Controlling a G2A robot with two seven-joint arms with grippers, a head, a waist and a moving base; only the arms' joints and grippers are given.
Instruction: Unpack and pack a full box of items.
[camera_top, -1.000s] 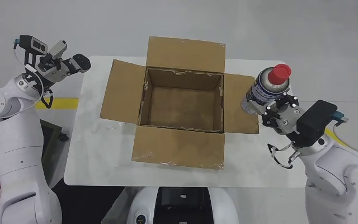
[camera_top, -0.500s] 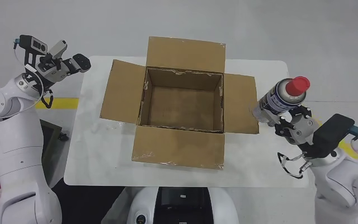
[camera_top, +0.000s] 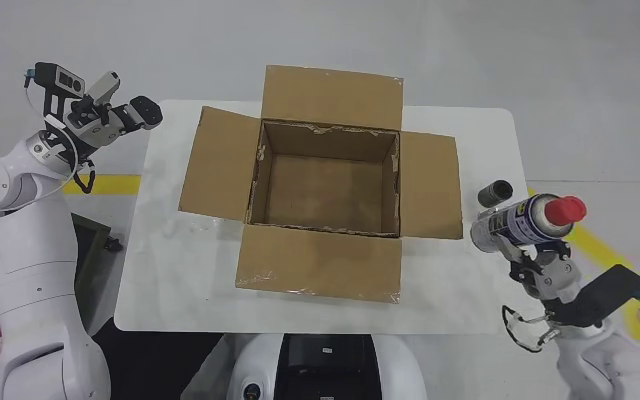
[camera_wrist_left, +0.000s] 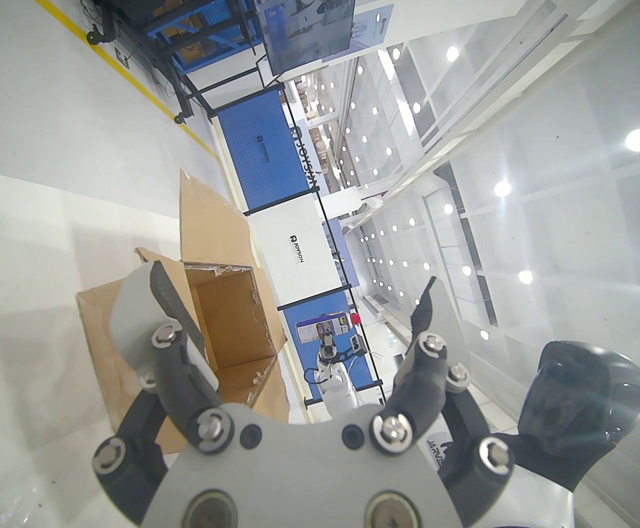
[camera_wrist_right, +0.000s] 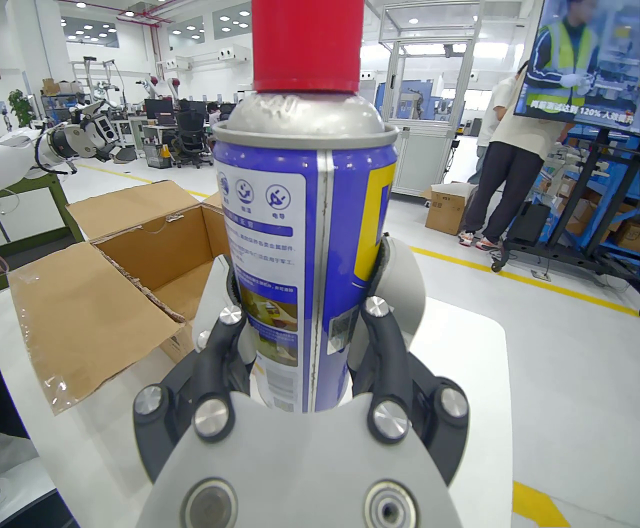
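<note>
**Spray can in right end effector, off the box's right side**

Table (camera_top: 180, 290): white, with rounded corners. It carries one cardboard box (camera_top: 325, 190) at its centre.

Box: open, with all four flaps folded outward. Its bare brown floor shows in the top view. Torn tape edges run along the inner rim. The right wrist view shows the same box (camera_wrist_right: 150, 250) beyond the can, with one flap toward the camera.

Spray can (camera_top: 520, 222): blue and silver body with a red cap. It sits at the right edge of the table, just past the box's right flap and apart from it. In the top view the cap end points away from the box. I cannot tell whether its base touches the table.

Right end effector (camera_top: 535, 258): pinches the spray can (camera_wrist_right: 310, 200) low on its body, with one finger on each side and both pressed against the label.

Small dark cylinder (camera_top: 494, 193): on the table to the right of the right flap, just beside the can. I cannot tell if they touch.

Left end effector (camera_top: 145, 112): held off the table's far left corner, well apart from the box. The left wrist view shows its fingers (camera_wrist_left: 165, 300) spread wide, with the box and the distant spray can (camera_wrist_left: 322, 327) between them.
</note>
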